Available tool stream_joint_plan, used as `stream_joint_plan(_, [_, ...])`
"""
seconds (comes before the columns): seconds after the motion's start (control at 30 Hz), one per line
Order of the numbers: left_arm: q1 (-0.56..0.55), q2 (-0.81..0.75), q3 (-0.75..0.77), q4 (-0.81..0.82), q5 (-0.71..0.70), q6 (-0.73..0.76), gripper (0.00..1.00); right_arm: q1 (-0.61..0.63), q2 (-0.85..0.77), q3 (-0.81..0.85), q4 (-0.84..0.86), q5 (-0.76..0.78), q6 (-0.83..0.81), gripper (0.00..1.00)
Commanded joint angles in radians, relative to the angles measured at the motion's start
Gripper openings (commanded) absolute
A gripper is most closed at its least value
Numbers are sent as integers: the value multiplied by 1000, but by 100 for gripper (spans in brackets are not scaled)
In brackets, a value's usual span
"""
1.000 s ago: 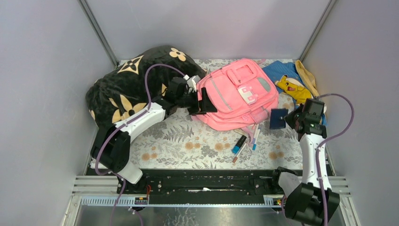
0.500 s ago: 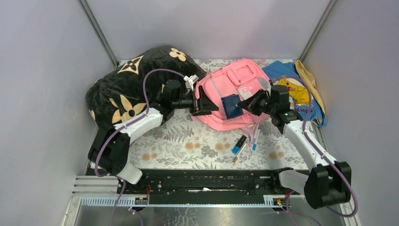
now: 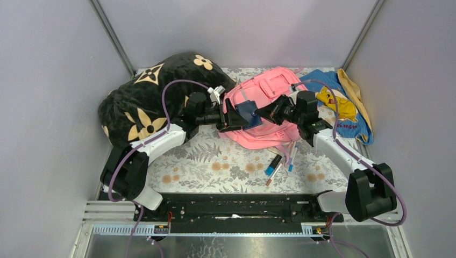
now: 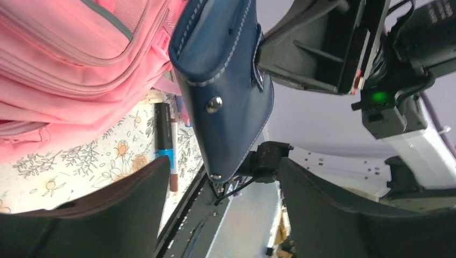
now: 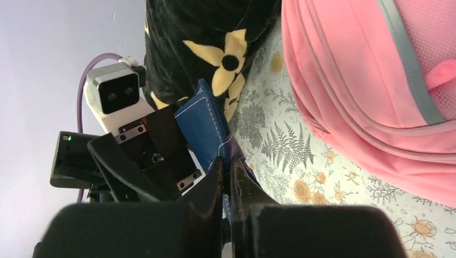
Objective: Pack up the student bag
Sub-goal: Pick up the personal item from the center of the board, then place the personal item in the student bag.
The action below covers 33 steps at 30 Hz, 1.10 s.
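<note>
The pink student bag (image 3: 275,85) lies at the back middle of the table; it also shows in the left wrist view (image 4: 64,59) and the right wrist view (image 5: 371,80). My right gripper (image 3: 262,114) is shut on a dark blue leather case (image 3: 248,113) and holds it in the air at the bag's left side. In the right wrist view the fingertips (image 5: 228,180) pinch the case's edge (image 5: 201,126). My left gripper (image 3: 232,116) is open beside the bag. In the left wrist view the case (image 4: 226,91) hangs just ahead of its spread fingers (image 4: 97,215).
A black pillow with tan flowers (image 3: 145,102) fills the back left. A blue cloth with a yellow figure (image 3: 336,102) lies at the back right. Several pens (image 3: 279,161) lie in front of the bag; one marker shows in the left wrist view (image 4: 164,140).
My right arm has swung left from the right side, across the bag, carrying the blue case up to my left gripper. The left arm has barely moved.
</note>
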Motion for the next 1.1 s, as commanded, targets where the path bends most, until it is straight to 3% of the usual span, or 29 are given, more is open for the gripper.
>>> stream_joint_plan(0.0, [-2,-18,-15,65,-63,-20,75,20,20,52,90,-74,37,0])
stream_joint_plan(0.2, [0,7,5,105,-70,-72,48,22,54,44,74,-115,29,0])
stream_joint_plan(0.3, [9,8,3,125,-87,-107,7,23,79,76,17,-124,-22,0])
stream_joint_plan(0.33, [21,3,0,119,-95,-113,0,24,83,102,-28,-111,-66,21])
stream_joint_plan(0.37, [38,-5,-5,106,-100,-113,0,23,84,130,-92,-64,-127,32])
stream_joint_plan(0.43, [88,-35,-16,33,-121,-92,0,28,92,207,-242,64,-284,40])
stream_joint_plan(0.53, [202,-90,-19,-159,-154,-18,0,87,170,381,-490,393,-566,41])
stream_joint_plan(0.6, [260,-134,-10,-285,-184,31,0,143,258,480,-576,491,-680,41])
stream_joint_plan(0.77, [330,-241,-12,-479,-334,99,0,270,441,625,-597,610,-784,42])
stream_joint_plan(1.07, [373,-303,-61,-501,-322,110,0,349,721,864,-614,608,-849,41])
